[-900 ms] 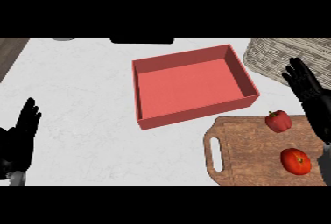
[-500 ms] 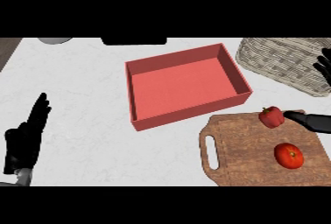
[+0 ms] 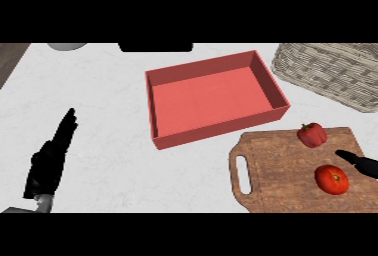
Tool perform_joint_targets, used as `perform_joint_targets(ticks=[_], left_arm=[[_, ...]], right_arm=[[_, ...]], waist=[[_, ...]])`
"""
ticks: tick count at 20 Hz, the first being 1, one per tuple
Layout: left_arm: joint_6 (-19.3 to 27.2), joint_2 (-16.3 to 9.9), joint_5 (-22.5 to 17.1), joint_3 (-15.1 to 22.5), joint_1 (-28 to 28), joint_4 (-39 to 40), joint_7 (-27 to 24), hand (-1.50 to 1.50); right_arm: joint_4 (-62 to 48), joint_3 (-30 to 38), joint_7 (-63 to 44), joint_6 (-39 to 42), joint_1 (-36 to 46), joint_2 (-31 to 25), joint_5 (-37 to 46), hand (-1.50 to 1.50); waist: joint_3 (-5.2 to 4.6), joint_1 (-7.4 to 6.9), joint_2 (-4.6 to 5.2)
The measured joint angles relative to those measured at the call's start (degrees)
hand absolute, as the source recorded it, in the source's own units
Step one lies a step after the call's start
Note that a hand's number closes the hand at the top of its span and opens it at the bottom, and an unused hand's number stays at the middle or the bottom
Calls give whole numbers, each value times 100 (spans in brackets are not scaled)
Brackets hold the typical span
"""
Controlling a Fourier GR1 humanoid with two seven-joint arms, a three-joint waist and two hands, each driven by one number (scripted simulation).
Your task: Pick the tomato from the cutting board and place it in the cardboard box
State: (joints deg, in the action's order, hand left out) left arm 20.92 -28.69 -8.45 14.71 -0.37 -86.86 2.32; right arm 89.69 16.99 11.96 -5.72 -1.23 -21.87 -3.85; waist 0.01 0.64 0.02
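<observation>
Just below and left of the right hand's point(image 3: 362, 163) dark fingers, whose spread I cannot tell since only a tip shows, the tomato point(image 3: 332, 179) lies untouched on the board point(image 3: 273, 165). Beyond it, up and left, the red box point(image 3: 214, 97) sits on the desk point(image 3: 111, 100). Judging by this, the reach is under way; next the fingers must drop over the tomato and curl round it, while the left hand point(image 3: 50, 160) rests straight-fingered far left.
</observation>
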Motion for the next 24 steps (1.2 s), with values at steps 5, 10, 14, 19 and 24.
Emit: perform_joint_targets(ticks=[5,10,14,19,24], left_arm=[[-28,44,57,17,-8,12,35,0],[-63,59,95,19,-15,-1,36,0],[-136,41,72,-41,5,2,11,0],[-178,116,174,-94,-33,27,49,0],[-266,246,317,-188,-25,-11,100,0]], right_arm=[[87,-95,-317,515,-412,-988,657,-150],[430,-376,-1078,1463,-752,-2039,1053,-150],[874,-710,-1765,2211,-1013,-2568,1204,-150],[1529,-1055,-2853,2833,-1022,-2637,1157,-150],[1762,-1437,-3674,2934,-851,-2220,1559,-150]], waist=[[-7,-13,-2],[-18,-20,-6],[-19,-26,-11],[-12,-45,-9],[-6,-65,-5]])
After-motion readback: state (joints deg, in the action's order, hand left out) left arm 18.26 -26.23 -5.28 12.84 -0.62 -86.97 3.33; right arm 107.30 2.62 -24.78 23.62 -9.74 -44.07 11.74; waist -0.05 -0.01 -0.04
